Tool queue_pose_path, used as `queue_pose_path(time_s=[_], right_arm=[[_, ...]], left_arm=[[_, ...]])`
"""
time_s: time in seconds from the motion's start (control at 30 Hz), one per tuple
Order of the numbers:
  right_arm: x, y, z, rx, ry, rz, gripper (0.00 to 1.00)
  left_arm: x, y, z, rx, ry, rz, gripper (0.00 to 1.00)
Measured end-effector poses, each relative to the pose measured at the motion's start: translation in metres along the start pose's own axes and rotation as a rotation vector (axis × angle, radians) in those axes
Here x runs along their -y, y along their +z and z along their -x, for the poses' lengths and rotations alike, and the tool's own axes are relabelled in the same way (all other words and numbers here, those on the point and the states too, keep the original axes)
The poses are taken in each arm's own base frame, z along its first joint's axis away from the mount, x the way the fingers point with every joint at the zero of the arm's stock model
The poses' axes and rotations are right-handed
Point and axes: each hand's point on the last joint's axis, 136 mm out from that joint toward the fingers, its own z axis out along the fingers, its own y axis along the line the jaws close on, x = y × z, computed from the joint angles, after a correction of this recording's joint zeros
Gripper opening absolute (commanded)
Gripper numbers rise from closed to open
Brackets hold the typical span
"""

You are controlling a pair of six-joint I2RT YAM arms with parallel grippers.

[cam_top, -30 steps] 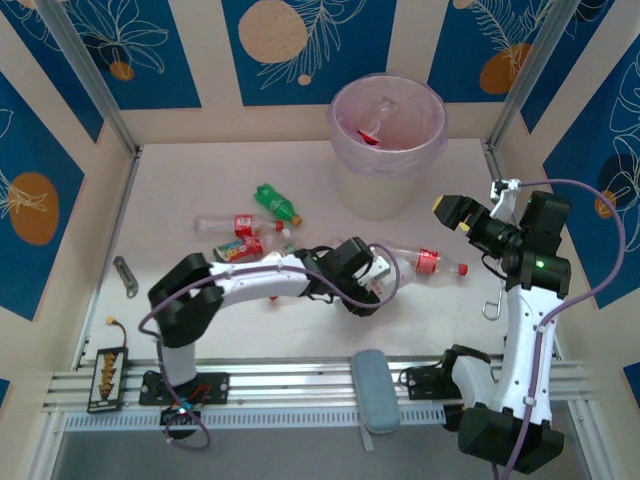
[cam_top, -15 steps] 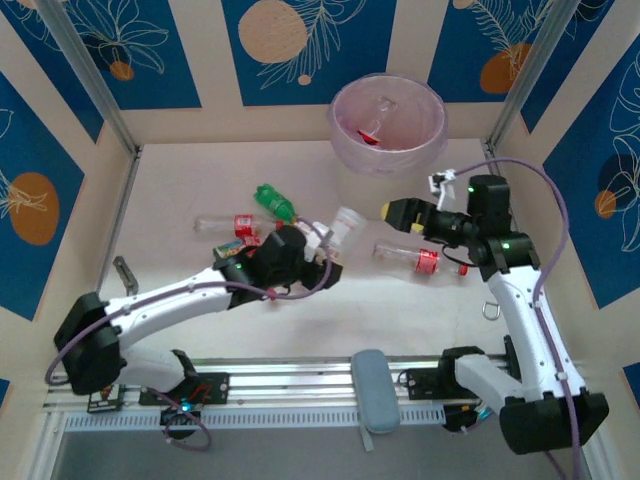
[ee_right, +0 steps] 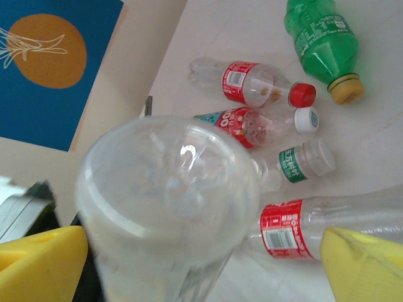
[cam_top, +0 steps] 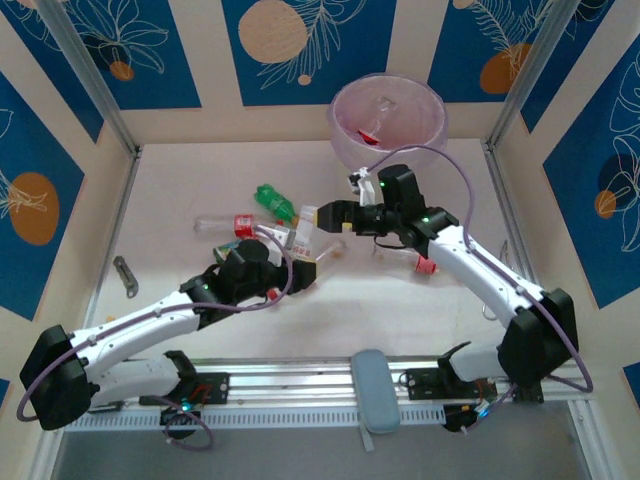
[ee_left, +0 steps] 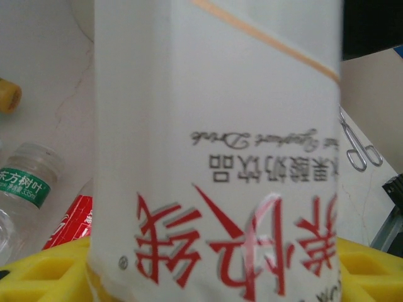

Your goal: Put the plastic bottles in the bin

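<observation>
With left fingers [ee_left: 44,277] pinching the white-labelled bottle [ee_left: 214,157], holds it raised at frame centre; spreads right fingers [ee_right: 38,261] wide around its base, probably for handover toward the bin [cam_top: 337,120].

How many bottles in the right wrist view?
6. One clear bottle looms close up; on the table: a green bottle, a red-capped one, a white-capped one, a green-labelled one, and a nearest red-labelled one. Others may be hidden.
</observation>
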Motion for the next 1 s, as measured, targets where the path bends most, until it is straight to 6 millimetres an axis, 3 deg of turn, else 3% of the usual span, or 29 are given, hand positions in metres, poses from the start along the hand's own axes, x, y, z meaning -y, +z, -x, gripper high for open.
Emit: queue_pose_path(time_s=[0.3,0.67,0.87,1.0], right_arm=[[-0.013,0.034,0.0,-0.034,-0.002,0.05,0.89],[-0.015,0.045,-0.01,-0.067,0.027,0.055,0.7],[-0.018,0.043,-0.006,-0.061,0.018,0.052,0.63],[-0.02,0.041,-0.001,-0.056,0.005,0.041,0.62]], left_arm=[[-0.001,0.004,0.0,-0.001,-0.015,-0.002,0.18],[-0.004,0.008,0.001,0.004,-0.027,0.004,0.19],[-0.003,0.008,0.004,0.017,-0.035,0.0,0.38],[-0.003,0.008,0.01,0.041,-0.038,-0.01,0.85]])
